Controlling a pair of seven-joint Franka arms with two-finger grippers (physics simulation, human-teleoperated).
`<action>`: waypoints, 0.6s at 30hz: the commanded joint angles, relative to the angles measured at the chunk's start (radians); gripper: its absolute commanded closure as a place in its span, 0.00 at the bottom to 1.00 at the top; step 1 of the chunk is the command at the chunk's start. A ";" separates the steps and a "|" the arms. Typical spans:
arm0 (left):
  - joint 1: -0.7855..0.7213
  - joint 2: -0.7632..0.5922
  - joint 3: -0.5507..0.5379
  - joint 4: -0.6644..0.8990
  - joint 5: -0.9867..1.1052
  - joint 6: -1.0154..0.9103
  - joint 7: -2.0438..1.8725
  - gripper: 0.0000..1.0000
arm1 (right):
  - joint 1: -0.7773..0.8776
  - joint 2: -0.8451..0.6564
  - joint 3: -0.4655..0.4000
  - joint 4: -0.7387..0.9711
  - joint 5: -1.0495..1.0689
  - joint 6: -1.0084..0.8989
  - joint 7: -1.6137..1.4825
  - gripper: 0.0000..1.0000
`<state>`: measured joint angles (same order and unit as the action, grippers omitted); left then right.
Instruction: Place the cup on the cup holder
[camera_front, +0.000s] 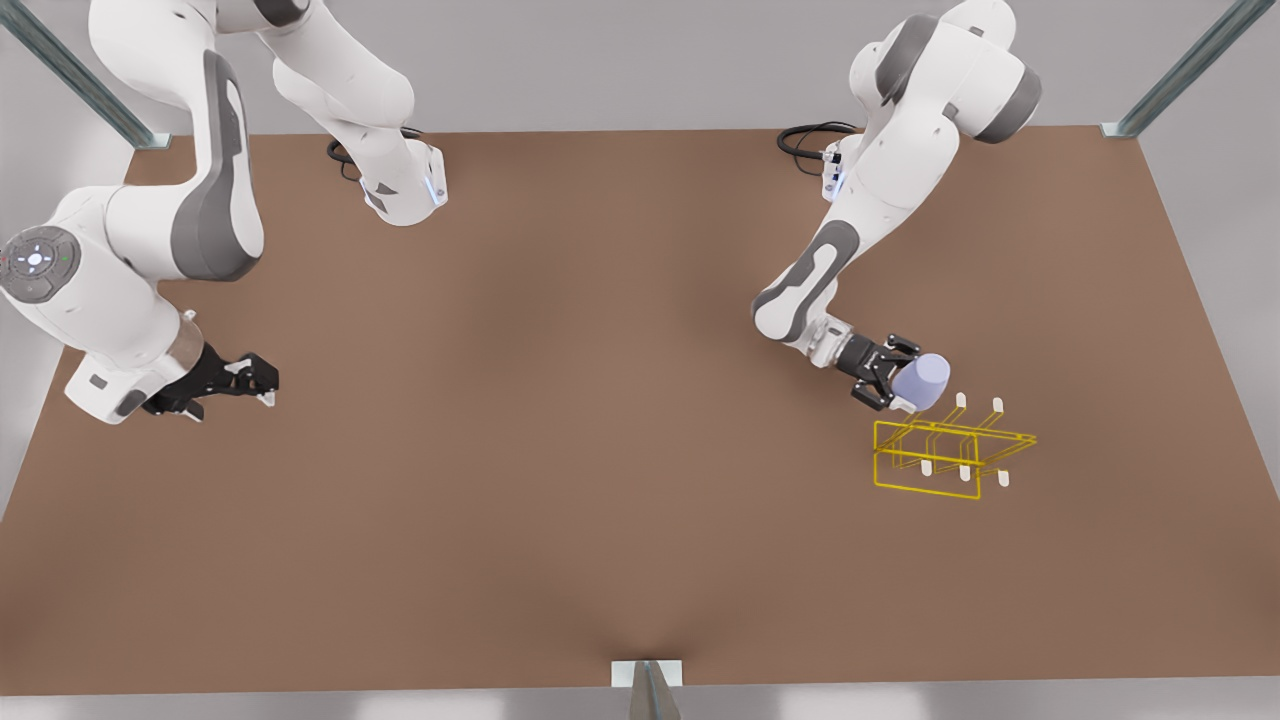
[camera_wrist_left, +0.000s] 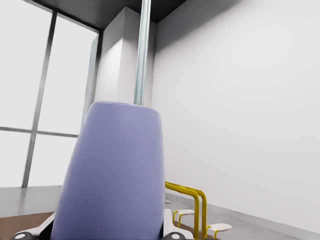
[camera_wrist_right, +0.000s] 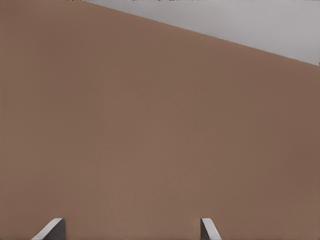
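A simulated robot test cell: a bare brown table framed by metal struts, plain grey walls and tall windows.

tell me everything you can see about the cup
The cup is a small, pale lavender-blue tapered one with smooth plain sides and no handle, matte like plastic. It is held off the table, upside down, in the left pincer, whose fingers clamp its wider end. Its narrower closed end points up near the yellow wire cup holder, just above the rack's near pegs.
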<state>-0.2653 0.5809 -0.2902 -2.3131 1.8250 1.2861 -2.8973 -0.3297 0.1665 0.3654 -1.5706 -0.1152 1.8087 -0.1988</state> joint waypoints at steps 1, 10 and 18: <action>0.001 -0.003 0.000 0.000 0.010 -0.002 -0.094 0.19 | -0.011 -0.002 0.001 0.003 -0.037 0.021 -0.004 0.00; 0.029 -0.019 0.000 -0.009 0.049 0.021 -0.091 0.19 | -0.029 0.016 0.000 0.017 -0.037 0.170 -0.004 0.00; 0.032 -0.019 0.000 -0.022 0.051 0.021 -0.088 0.00 | -0.037 0.025 0.010 0.112 -0.009 0.046 0.157 0.00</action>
<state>-0.2332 0.5625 -0.2893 -2.3342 1.8720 1.3059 -2.8973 -0.3707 0.1975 0.3739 -1.4628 -0.1362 1.9222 -0.1745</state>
